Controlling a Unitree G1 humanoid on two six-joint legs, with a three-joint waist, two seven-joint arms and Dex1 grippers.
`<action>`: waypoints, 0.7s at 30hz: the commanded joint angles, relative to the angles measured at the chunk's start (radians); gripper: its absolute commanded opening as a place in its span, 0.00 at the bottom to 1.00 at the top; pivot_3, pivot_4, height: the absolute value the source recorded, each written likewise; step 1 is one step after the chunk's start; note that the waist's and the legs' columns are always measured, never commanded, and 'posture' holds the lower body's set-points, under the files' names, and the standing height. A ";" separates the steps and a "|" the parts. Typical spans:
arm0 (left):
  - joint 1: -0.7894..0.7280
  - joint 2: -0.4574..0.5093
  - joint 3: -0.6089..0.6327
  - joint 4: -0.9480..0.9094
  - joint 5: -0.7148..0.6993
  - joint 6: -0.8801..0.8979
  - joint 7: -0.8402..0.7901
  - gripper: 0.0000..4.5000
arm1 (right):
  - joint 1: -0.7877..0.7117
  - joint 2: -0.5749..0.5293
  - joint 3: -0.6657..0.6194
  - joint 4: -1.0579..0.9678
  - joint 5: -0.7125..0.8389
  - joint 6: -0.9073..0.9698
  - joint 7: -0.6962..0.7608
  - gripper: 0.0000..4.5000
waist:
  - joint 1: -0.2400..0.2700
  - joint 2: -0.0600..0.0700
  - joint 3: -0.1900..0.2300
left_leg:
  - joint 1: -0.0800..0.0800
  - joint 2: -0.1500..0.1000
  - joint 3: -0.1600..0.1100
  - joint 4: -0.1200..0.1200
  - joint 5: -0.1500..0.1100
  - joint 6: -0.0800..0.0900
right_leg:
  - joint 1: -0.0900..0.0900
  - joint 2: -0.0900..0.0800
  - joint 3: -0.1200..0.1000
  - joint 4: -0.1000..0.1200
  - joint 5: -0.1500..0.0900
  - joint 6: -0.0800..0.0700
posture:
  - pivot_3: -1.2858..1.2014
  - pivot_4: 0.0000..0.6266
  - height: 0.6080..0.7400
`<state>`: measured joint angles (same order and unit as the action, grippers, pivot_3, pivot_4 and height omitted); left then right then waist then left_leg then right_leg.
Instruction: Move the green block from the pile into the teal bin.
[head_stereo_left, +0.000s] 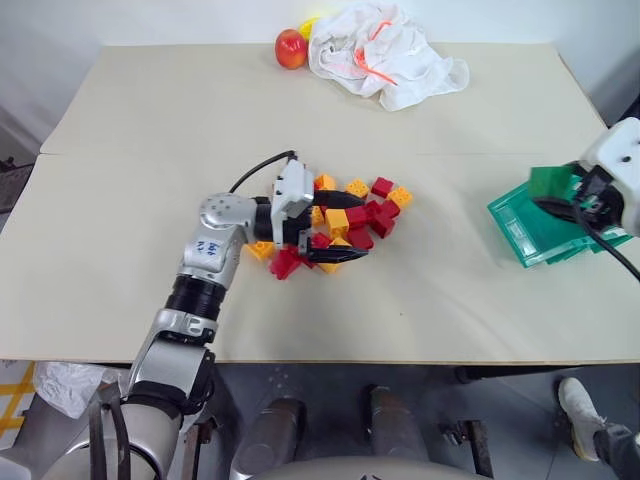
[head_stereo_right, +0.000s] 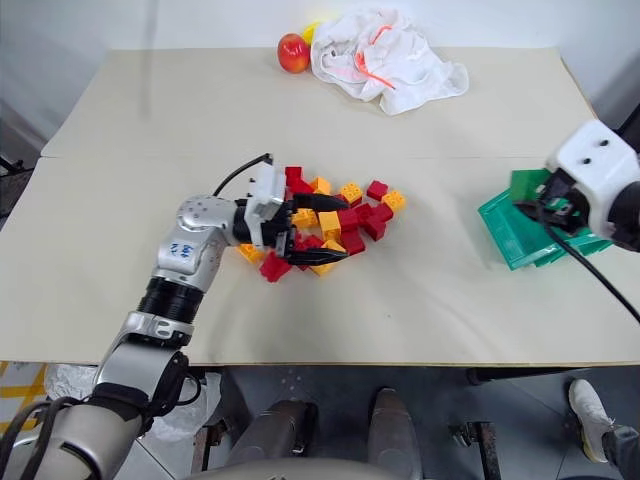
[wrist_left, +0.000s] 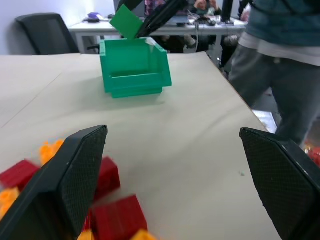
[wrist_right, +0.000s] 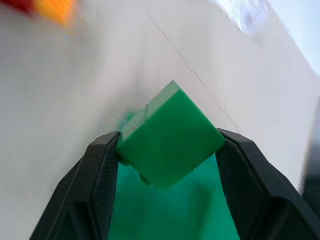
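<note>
Green block, small smooth-faced dark-green brick, tilted, pinched between right gripper fingers above teal bin, left gripper spread wide over pile of red and orange-yellow bricks

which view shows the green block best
The right wrist view: the green block is close up, clamped between the right gripper fingers above the teal bin. The left wrist view shows it small and far off over the bin. The head views show it partly hidden by the gripper at the table's right edge.
</note>
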<state>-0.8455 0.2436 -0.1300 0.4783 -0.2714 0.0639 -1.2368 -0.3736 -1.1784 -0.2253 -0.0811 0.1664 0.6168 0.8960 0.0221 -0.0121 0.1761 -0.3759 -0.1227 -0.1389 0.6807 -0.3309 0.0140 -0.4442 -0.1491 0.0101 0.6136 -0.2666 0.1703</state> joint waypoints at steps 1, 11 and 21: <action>-0.046 -0.018 0.000 0.053 0.011 -0.053 0.001 1.00 | -0.029 -0.009 0.029 0.095 -0.049 -0.075 -0.018 0.85 | -0.002 0.000 0.000 | 0.000 0.000 0.001 0.000 0.000 0.000 | 0.000 0.000 0.000 0.000 0.000 0.000 | 0.52 0.24 1.00; -0.055 0.032 0.062 0.103 -0.007 -0.079 0.023 1.00 | -0.141 0.063 0.071 0.063 -0.001 -0.078 0.007 0.99 | -0.004 0.002 0.000 | 0.001 0.001 0.002 -0.001 0.000 0.000 | -0.001 0.000 0.000 -0.001 0.001 0.000 | 0.52 0.24 1.00; 0.151 0.322 0.218 0.025 -0.063 0.006 -0.022 1.00 | 0.094 0.270 0.014 -0.089 0.238 -0.330 0.245 0.99 | -0.006 0.003 0.000 | 0.001 0.003 0.000 -0.002 0.000 0.000 | -0.001 0.001 -0.001 0.002 0.001 0.000 | 0.52 0.24 1.00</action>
<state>-0.7103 0.5467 0.0539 0.5285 -0.3090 0.0796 -1.2442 -0.2804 -0.9064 -0.1782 -0.1701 0.3795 0.3680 1.0994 0.0161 -0.0095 0.1765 -0.3753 -0.1207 -0.1385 0.6786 -0.3314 0.0142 -0.4448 -0.1484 0.0092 0.6162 -0.2658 0.1703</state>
